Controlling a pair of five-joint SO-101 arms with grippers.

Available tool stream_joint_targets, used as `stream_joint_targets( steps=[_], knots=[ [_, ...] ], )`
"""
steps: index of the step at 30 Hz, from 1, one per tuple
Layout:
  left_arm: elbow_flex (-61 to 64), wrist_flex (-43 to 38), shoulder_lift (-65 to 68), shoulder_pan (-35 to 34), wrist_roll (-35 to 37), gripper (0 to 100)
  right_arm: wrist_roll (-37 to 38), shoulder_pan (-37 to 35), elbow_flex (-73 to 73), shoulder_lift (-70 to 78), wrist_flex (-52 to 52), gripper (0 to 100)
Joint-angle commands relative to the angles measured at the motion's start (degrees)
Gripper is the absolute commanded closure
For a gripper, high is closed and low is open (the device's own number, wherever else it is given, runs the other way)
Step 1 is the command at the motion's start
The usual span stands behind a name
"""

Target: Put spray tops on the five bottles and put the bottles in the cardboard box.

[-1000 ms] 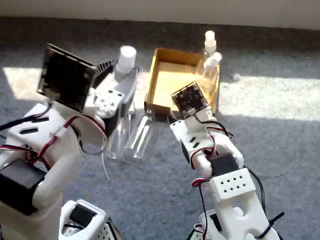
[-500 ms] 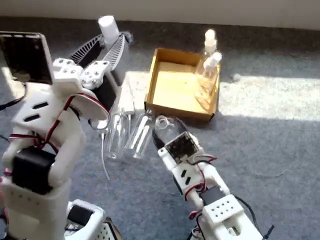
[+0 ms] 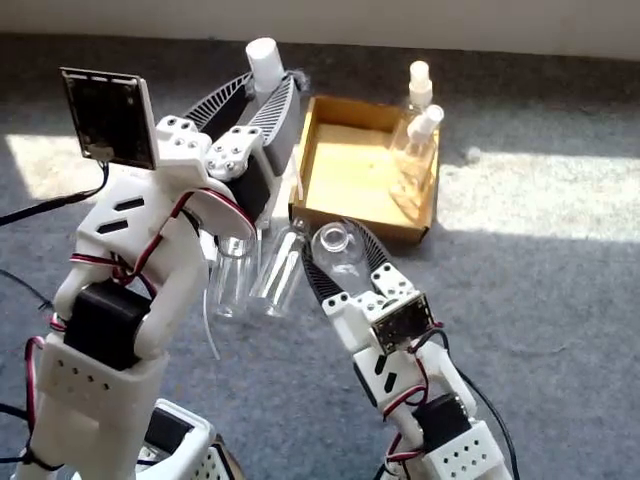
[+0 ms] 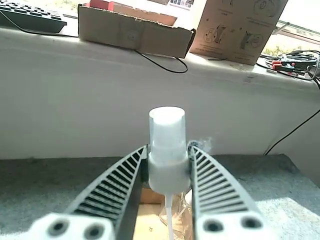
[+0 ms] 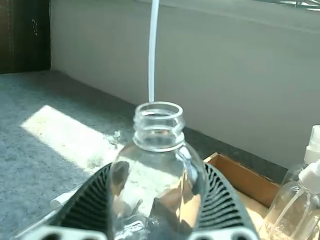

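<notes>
My left gripper [image 3: 266,82] is raised over the cardboard box's near-left corner and is shut on a white spray top [image 3: 264,58]. That spray top [image 4: 166,150] sits between the ribbed fingers with its thin tube hanging down. My right gripper [image 3: 338,252] is shut on a clear uncapped bottle [image 3: 334,243], held upright in front of the cardboard box [image 3: 305,165]. The tube [image 5: 153,50] is not yet over the open mouth of the bottle [image 5: 157,165]. Two capped bottles [image 3: 415,150] stand at the box's right side.
Two uncapped clear bottles [image 3: 235,280] [image 3: 280,268] lie side by side on the grey carpet left of the box, under the left arm. A loose thin tube [image 3: 208,328] lies beside them. A pale wall runs along the far edge.
The right gripper drew back from the box and now holds a bottle upright. The left gripper rose with the spray top, swung left, then came back right toward the bottle.
</notes>
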Motion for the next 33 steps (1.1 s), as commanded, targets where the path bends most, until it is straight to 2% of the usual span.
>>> stream_joint_targets(
  steps=[1, 7, 17, 28, 33],
  knots=[
    [-0.66, -1.14, -0.84, 2.68, 1.41, 100, -0.62, 0.84, 3.65, -2.95, 1.71, 99.5],
    [-1.01, 0.18, -1.01, 9.01, 1.67, 100, -0.62, 1.01, 3.47, 0.66, 1.63, 99.5],
    [-2.51, 5.45, -12.53, 9.19, 1.49, 100, -0.88, 1.27, 3.03, 6.90, 1.27, 99.5],
    [-0.22, 2.55, -1.71, 9.27, 1.49, 100, -0.62, 1.27, 3.03, 6.90, 0.40, 99.5],
    [-0.31, 2.64, 0.84, 9.36, 1.49, 100, -0.88, 4.09, 3.03, 6.90, 0.40, 99.5]
  ],
)
